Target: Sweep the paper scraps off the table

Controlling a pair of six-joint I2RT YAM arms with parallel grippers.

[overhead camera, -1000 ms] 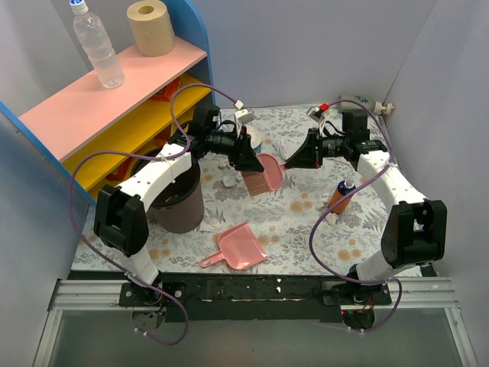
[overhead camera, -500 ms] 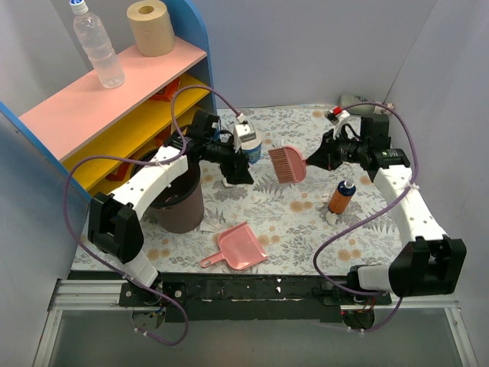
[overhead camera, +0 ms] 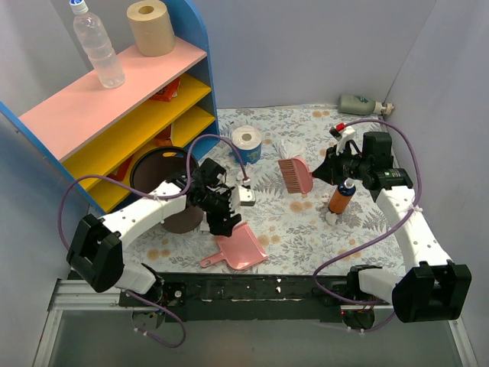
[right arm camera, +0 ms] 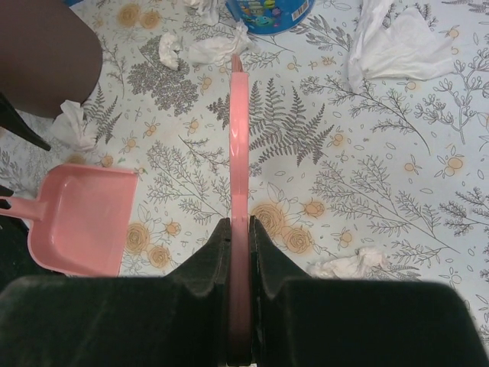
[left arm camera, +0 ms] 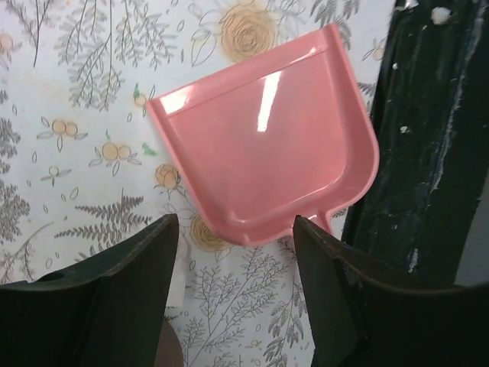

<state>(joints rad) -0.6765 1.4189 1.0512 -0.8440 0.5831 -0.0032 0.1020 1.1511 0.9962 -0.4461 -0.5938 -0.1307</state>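
- Grey panel walls on three sides; blue-sided shelf (overhead camera: pixel 114 84) with pink and yellow boards at the far left.
- Between them, the table (overhead camera: pixel 306 229), flat under pale cloth printed with grey leaves and orange flowers.
- Dark brown bin (overhead camera: pixel 157 164) upright at the shelf's foot.
- Left gripper (left arm camera: pixel 237 222) hanging over the near-left cloth, fingers spread wide, nothing between them, just above the dustpan's handle end.
- Right gripper (right arm camera: pixel 239 225) clamped tight on the handle of the pink brush (overhead camera: pixel 296 174).
- Pink dustpan (left arm camera: pixel 267 145) lying flat by the near edge, handle toward the near left, open mouth away from it.
- Brush's long axis straight out from the jaws, pointing at the toilet-paper roll (overhead camera: pixel 247 139); thin edge up in the wrist view.
- Orange bottle (overhead camera: pixel 341 197) upright below the right wrist.
- Paper scraps (right arm camera: pixel 210 50) scattered, crumpled, no shared direction: a cluster near the roll, one beside the bin, one near the orange bottle, a larger spread piece right of the roll.
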